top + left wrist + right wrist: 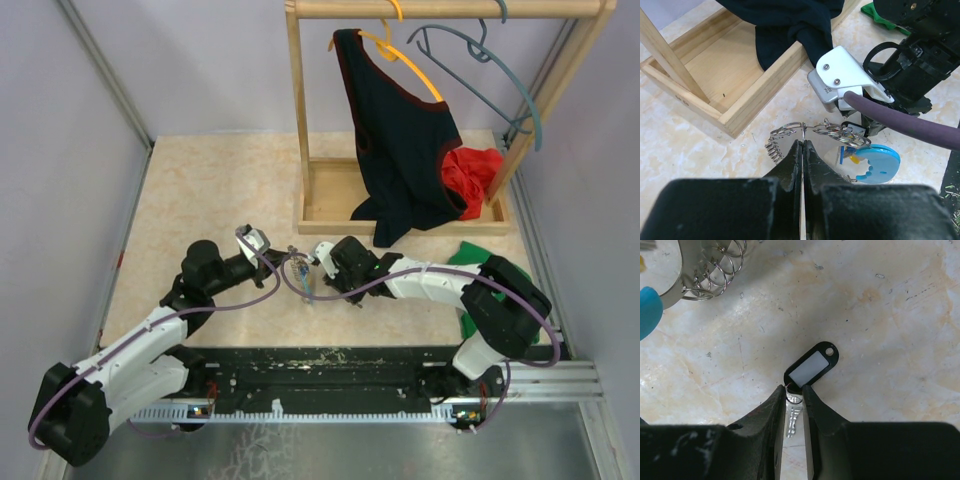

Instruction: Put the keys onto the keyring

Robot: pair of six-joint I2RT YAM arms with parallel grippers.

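Observation:
The keyring [790, 131] is a loop of grey coiled wire with small metal rings and a light-blue curved piece [875, 162]. It hangs just above the table between the two arms [300, 278]. My left gripper [803, 142] is shut on its thin wire; it also shows in the top view [289, 264]. My right gripper [794, 390] points down at the table, closing on a silver key [792, 415] that carries a black tag with a white label [811, 366]. In the top view the right gripper [345, 293] is just right of the keyring. The keyring's coil [715, 270] shows at the right wrist view's upper left.
A wooden clothes rack [310, 205] stands behind the grippers, with a dark tank top [400, 140] on a yellow hanger and a grey-blue hanger [500, 70]. Red cloth [478, 172] lies in its base and green cloth [470, 255] by the right arm. The rack's base rail [765, 95] is close.

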